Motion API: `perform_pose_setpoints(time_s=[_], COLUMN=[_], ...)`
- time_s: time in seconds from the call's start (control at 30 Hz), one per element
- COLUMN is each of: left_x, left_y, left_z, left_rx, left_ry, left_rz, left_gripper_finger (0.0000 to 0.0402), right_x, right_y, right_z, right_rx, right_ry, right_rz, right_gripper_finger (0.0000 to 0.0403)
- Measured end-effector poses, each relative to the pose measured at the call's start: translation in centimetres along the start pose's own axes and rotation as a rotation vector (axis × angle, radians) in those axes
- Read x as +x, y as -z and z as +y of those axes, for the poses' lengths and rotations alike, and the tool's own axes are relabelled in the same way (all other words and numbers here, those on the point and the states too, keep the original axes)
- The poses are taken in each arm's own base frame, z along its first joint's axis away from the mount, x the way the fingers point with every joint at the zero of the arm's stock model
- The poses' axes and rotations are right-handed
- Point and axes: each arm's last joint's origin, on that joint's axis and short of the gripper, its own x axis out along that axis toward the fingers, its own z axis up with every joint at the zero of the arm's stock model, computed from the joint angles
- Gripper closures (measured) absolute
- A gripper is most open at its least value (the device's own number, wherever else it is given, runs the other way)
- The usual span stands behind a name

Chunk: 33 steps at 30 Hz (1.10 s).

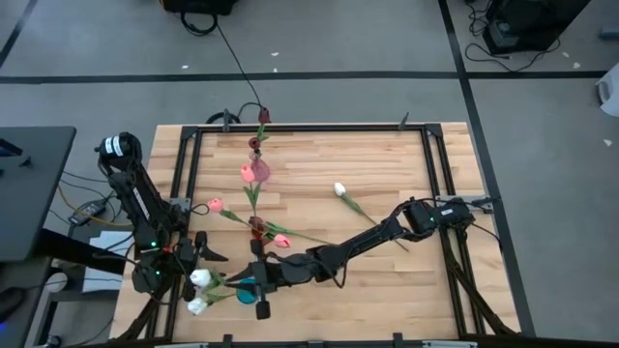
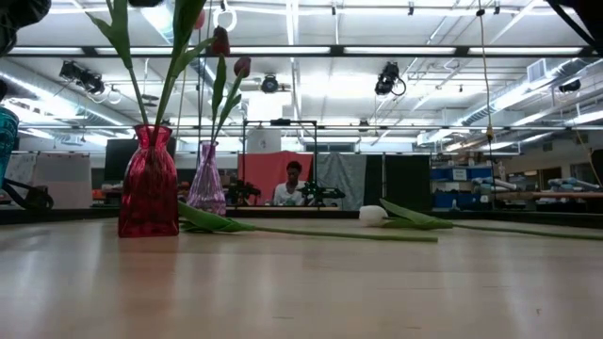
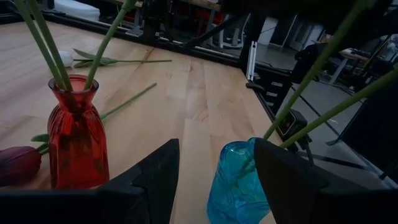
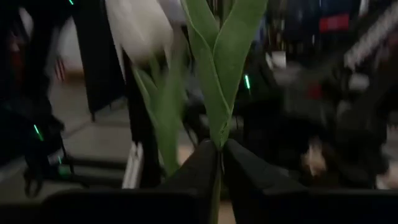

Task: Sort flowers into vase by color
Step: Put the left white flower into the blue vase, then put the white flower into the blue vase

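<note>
My right gripper (image 1: 255, 276) (image 4: 220, 157) reaches across the near part of the table to the blue vase (image 1: 253, 292) and is shut on the stem of a white tulip (image 4: 140, 28). Two white heads (image 1: 198, 280) lean out of that vase toward the left edge. My left gripper (image 1: 209, 249) (image 3: 216, 148) stands open just left of the blue vase (image 3: 233, 186), touching nothing. A red vase (image 3: 74, 134) (image 2: 148, 184) and a purple vase (image 2: 205, 179) hold more stems. Another white tulip (image 1: 340, 189) lies flat on the table. My right gripper pinches the white tulip's green stem at the foot of its leaves (image 4: 219, 138) between its two fingers. The fingers come in about level from the table's right side and lie across the stem. The stem shows below the fingertips, between the fingers, and the head stands above it.
A pink tulip (image 1: 215, 205) and another (image 1: 280, 240) show beside the red vase (image 1: 256, 227). A dark tulip head (image 3: 18, 165) lies at that vase's foot. A black frame (image 1: 189, 174) runs round the table. A person (image 2: 292, 184) sits far behind it.
</note>
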Motion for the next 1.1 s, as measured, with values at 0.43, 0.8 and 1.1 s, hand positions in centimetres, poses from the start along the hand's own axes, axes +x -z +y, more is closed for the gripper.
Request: perform_pose_setpoints(time_s=[0.43,0.8,1.1], left_x=[0.0,-0.5,-1.2], left_y=[0.0,-0.2,-0.7], left_z=[-0.1,-0.3,-0.3], left_rx=[-0.009,-0.005,0.028], left_ry=[0.026,0.053,0.054], left_rz=[0.022,0.023,-0.015], left_gripper_finger=[0.0188,0.0188,0.0188], right_x=[-0.4,-2.3,-2.6], right_y=[2.1,-0.9,-1.3], right_z=[-0.8,-1.3,-2.5], right_rx=[0.052,0.048,0.054], right_ry=[0.017,0.034,-0.002], right_rz=[0.286,0.435,0.492], right_gripper_finger=[0.0276,0.0263,0.0263])
